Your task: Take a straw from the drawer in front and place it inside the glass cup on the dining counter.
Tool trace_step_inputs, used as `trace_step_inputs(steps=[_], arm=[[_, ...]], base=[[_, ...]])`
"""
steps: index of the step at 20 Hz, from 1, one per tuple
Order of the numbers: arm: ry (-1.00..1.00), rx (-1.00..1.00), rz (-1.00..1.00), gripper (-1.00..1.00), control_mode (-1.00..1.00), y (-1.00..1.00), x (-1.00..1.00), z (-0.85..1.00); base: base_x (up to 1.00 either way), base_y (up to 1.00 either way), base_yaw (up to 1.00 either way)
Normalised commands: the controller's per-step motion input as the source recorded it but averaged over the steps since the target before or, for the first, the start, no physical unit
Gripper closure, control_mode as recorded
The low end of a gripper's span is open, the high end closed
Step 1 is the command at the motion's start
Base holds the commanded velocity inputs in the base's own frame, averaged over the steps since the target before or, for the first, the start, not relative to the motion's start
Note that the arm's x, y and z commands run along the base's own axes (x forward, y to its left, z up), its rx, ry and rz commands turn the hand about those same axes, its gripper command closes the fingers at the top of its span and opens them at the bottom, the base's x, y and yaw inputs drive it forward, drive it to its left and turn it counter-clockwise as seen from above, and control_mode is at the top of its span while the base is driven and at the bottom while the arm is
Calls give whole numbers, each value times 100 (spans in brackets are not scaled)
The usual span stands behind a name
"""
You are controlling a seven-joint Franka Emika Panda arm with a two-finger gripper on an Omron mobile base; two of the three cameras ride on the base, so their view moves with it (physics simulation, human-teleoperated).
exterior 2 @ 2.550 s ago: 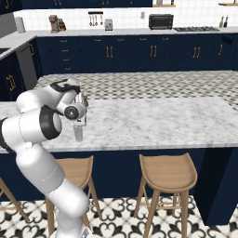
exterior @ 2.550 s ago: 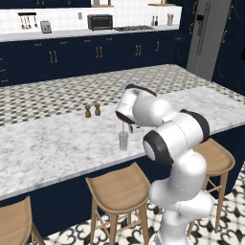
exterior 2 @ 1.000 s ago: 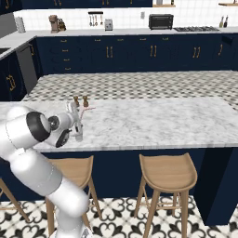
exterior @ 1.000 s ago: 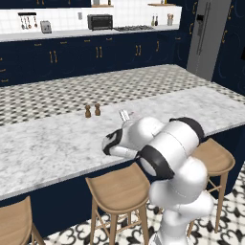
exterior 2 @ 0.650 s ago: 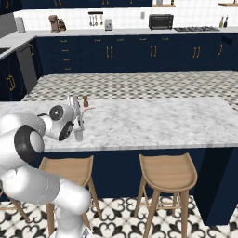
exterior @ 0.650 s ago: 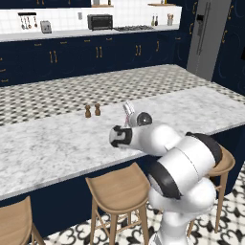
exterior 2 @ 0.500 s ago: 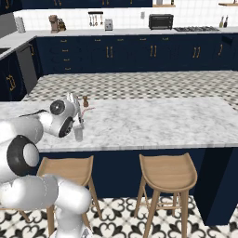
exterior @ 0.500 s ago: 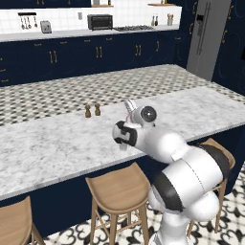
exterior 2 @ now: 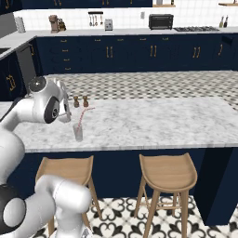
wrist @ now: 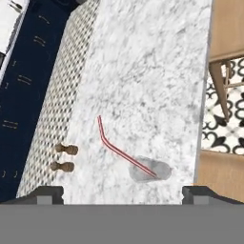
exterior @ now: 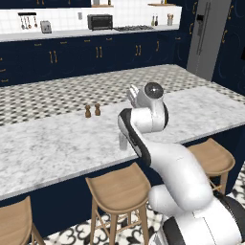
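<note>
Since the earlier frames the arm has swung back and up from the glass cup (exterior 2: 78, 133), which now stands alone on the marble dining bench (exterior 2: 153, 123) near its near edge. In the hand view the tool (wrist: 122, 193) looks down with its two dark tips spread wide, holding nothing. Below it sits the clear tumbler with the straw (exterior 2: 81, 118) inside: thin, pinkish-red, bent near its upper end, leaning out over the rim. Two small brown shakers (exterior 2: 80, 101) stand just beyond the cup. Rounded wooden stools (exterior 2: 168, 171) line the bench's navy base.
</note>
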Motion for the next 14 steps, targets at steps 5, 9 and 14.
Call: trace_step_inputs(steps=[5,9,14], arm=[[22,0,-6,-100,-100,-21,-91,24],[28,0,-5,-100,-100,-56,-59,-6],[18,-5,-1,-100,-100,-70,-22,-34]], base=[[0,0,0],[0,0,0],[0,0,0]])
